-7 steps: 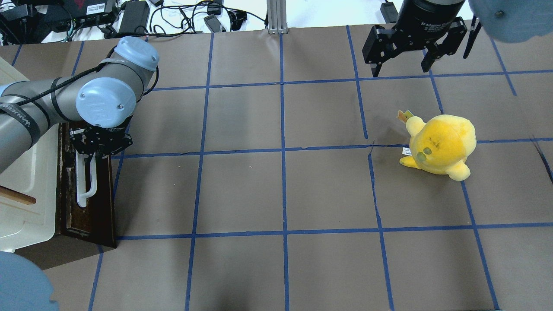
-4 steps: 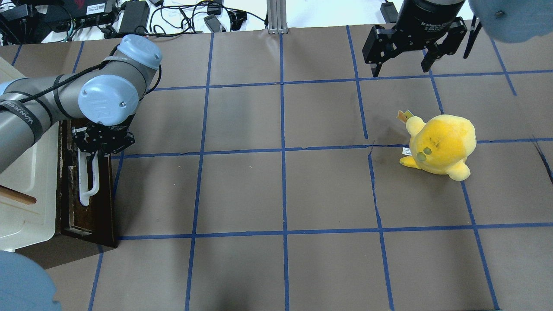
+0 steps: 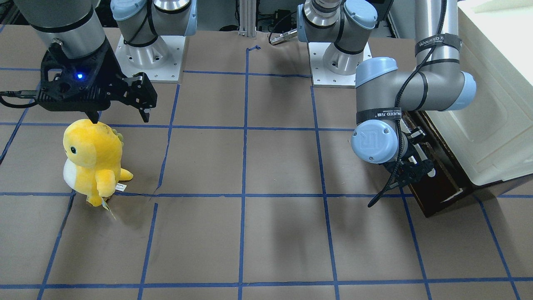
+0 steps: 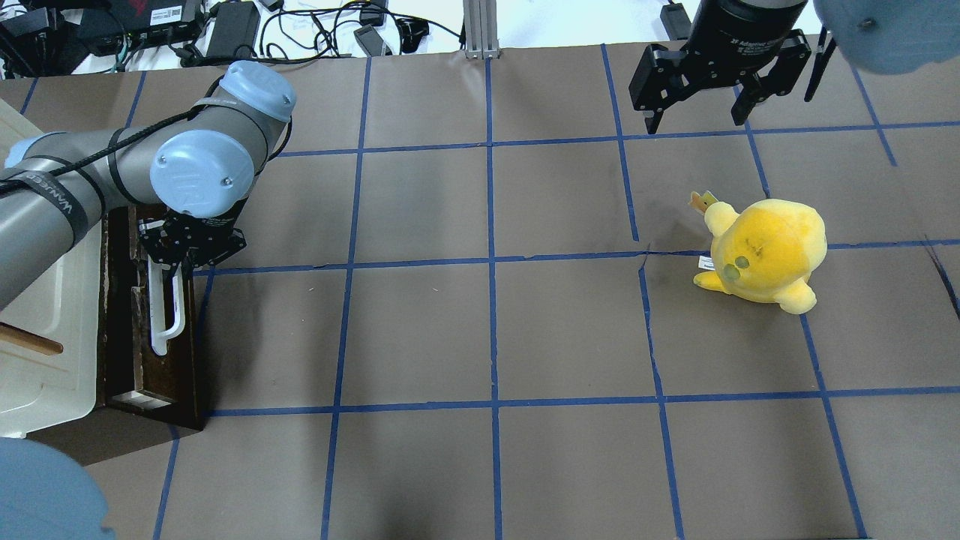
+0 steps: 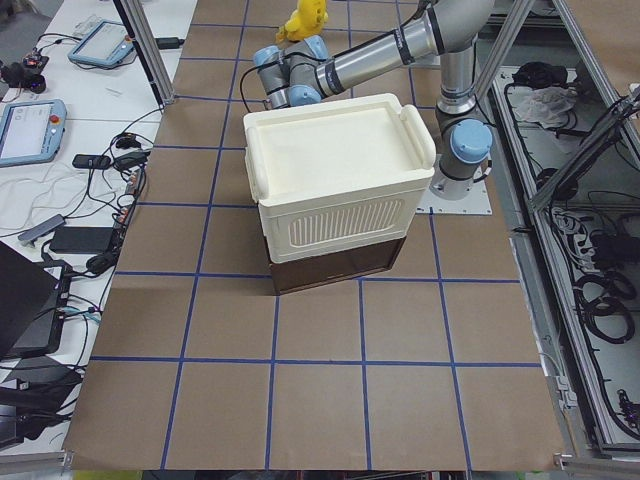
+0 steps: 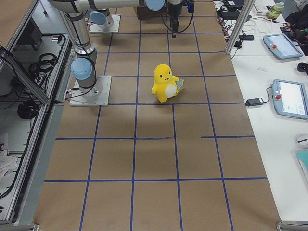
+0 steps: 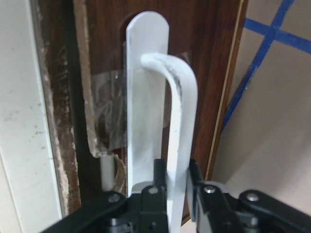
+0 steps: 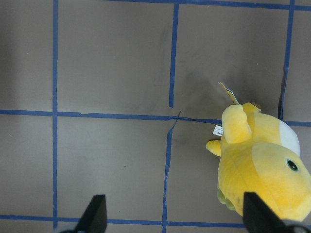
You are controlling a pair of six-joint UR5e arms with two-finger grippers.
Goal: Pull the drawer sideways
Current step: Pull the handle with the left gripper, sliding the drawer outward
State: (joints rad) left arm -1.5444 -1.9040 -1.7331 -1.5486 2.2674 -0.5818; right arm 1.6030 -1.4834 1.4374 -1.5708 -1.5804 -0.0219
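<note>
**A:** Has it got the drawer [image 4: 178,360] yet?

**B:** Yes. The left end effector [image 7: 177,175] is pinched tight on the white handle [image 7: 182,107]. The drawer sits at the table's [image 4: 480,330] left edge, under the cream cabinet [image 4: 45,352], and it's barely out, I'd say.

**A:** So most of the pull is left?

**B:** Looks so. Far across, the right end effector [image 4: 697,124] hangs wide open, holding nothing, near the yellow plush [image 4: 765,255].

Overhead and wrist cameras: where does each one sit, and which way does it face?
Overhead exterior: high behind the robot, facing forward and down; both arms, drawer, plush toy show.
Left wrist: on the left arm, facing the white handle past the left end effector.
Right wrist: on the right arm, facing down; right end effector tips show.
Shared: overhead and right wrist both show the plush toy.
</note>
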